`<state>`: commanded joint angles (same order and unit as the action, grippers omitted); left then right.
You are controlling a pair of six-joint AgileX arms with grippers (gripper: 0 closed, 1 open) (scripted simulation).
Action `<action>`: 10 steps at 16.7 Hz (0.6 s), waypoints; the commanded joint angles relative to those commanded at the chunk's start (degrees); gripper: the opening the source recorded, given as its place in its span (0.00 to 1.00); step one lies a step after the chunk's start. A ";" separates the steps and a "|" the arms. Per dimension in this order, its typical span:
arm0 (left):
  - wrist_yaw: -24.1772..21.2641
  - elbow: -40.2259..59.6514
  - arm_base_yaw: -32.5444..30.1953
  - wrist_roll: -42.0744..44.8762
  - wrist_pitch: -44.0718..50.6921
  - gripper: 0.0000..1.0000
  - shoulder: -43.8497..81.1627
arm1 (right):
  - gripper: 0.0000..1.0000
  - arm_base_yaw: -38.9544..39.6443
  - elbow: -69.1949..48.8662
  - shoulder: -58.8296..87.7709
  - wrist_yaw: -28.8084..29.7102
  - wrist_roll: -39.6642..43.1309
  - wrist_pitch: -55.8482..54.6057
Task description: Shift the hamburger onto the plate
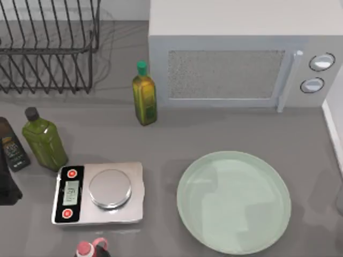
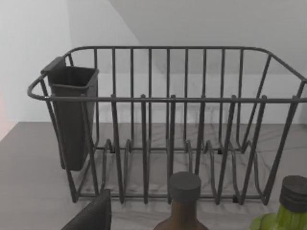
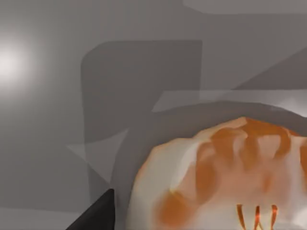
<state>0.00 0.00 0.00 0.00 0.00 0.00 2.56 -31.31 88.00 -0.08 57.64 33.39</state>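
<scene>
The hamburger (image 3: 225, 177) looms right under the right wrist camera, tan-orange with whitish patches, a dark finger tip (image 3: 98, 213) just beside it; I judge the right end effector is closing in to grasp it or has it already, though I cannot tell how its fingers stand. Farther out, the plate (image 1: 234, 202) lies bare on the table's (image 1: 177, 139) right half, beside the scale (image 1: 98, 193). The next move calls for a sure grip and a carry over the plate. Beyond, the left arm faces the rack (image 2: 168, 124), idle.
</scene>
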 joint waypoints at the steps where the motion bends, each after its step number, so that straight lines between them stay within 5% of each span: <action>1: 0.00 0.00 0.00 0.00 0.00 1.00 0.00 | 1.00 0.00 0.00 0.00 0.00 0.00 0.00; 2: 0.00 0.00 0.00 0.00 0.00 1.00 0.00 | 1.00 0.00 0.00 0.00 0.00 0.00 0.00; 10: 0.00 0.00 0.00 0.00 0.00 1.00 0.00 | 0.40 0.00 0.00 0.00 0.00 0.00 0.00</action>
<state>0.00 0.00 0.00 0.00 0.00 0.00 2.56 -31.31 88.00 -0.08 57.64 33.39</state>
